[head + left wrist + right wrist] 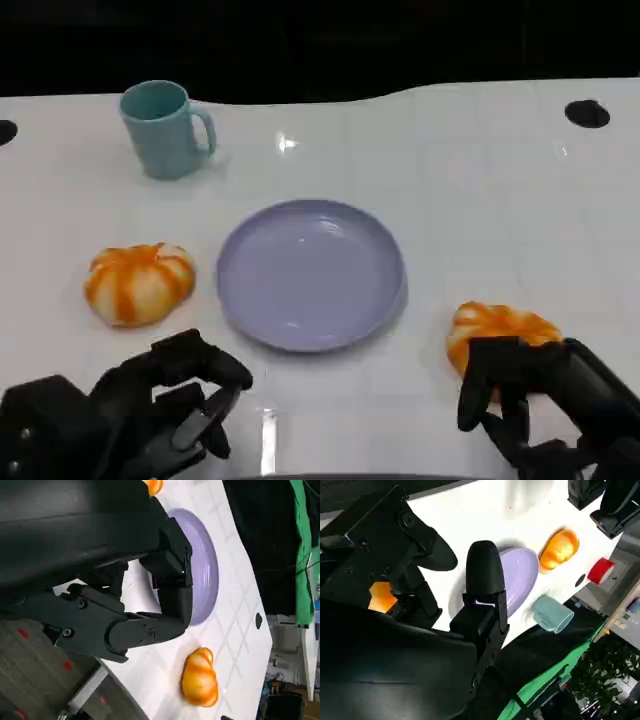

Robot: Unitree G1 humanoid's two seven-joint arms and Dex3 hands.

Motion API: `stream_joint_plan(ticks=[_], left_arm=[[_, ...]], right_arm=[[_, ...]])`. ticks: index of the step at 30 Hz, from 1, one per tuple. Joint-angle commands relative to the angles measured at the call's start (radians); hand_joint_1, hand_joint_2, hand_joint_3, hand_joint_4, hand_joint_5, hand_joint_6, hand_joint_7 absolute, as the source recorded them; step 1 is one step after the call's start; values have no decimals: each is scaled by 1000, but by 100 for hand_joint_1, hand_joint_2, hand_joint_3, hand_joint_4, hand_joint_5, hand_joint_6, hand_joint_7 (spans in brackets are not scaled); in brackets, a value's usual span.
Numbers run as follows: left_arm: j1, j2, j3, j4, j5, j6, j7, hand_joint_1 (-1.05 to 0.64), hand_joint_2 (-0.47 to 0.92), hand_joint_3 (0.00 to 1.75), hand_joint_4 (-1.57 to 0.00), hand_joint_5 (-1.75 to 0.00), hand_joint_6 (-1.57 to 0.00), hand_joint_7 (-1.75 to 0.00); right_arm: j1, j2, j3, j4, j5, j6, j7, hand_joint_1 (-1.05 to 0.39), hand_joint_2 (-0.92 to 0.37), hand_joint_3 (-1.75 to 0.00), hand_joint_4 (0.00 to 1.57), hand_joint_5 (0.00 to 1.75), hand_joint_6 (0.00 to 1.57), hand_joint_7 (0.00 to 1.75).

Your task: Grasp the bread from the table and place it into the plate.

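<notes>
— White table point(480, 180) all the way across, dark behind it, and a lilac plate point(311, 273) sitting dead centre. What else have we got?

— Two buns, both orange and white. One bun on the left point(139, 283), lying on the table just off the plate's left edge, apart from it. The other bun on the right point(497, 333), down by the plate's lower right, also clear of the rim.

— And the hands?

— The right hand point(545, 400) is right at that right-side bun. Its black fingers point(480, 385) hang over the near side of the bun, covering part of it. From the head view I cannot tell whether they are actually clamped on it or only draped against it. The right wrist view shows a sliver of orange tucked behind the fingers, but the grip itself is hidden.

— Bun on the table?

— It looks that way, low and flat beside the plate, nothing inside the plate.

— Left hand?

— The left hand point(150, 410) sits low at the near edge, below the left bun and apart from it. Fingers curled inward, nothing in them.

— Anything in the back?

— A teal mug point(162, 128) standing upright at the far left, handle to the right, well away from the plate.
</notes>
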Motion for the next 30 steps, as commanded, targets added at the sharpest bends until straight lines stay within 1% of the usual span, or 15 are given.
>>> stream_joint_plan(ticks=[1,8,13,25,26,27,30], left_arm=[[-4,12,7,6,-3,-1,-8,-39,92,49,-67,-175,-63,-131],[-6,12,10,10,-6,-3,-9,-41,92,49,-67,-175,-63,-131],[-6,12,12,11,-10,-4,-10,-40,92,49,-67,-175,-63,-130],[-6,19,10,23,1,-28,-11,-40,92,49,-68,-175,-63,-130],[-5,19,11,24,0,-28,-12,-40,92,49,-68,-175,-63,-130],[-5,19,12,23,-4,-26,-13,-40,92,49,-67,-175,-63,-130],[-3,20,13,26,-3,-35,-16,-40,92,49,-67,-175,-63,-130]], right_arm=[[0,-3,0,-13,11,6,2,0,-32,-140,94,175,80,146],[-4,-3,0,1,10,-12,-2,0,-32,-140,94,175,80,146],[-2,-5,0,-4,8,2,1,-1,-32,-139,93,175,79,145],[1,0,-4,-7,13,-3,-5,-2,-33,-138,93,175,79,144],[2,3,-6,-5,17,-8,-8,-1,-33,-138,93,175,78,143],[2,5,-9,-3,20,-14,-11,1,-33,-137,89,174,77,137],[0,14,-16,5,22,-36,-27,1,-31,-135,84,166,77,121]])
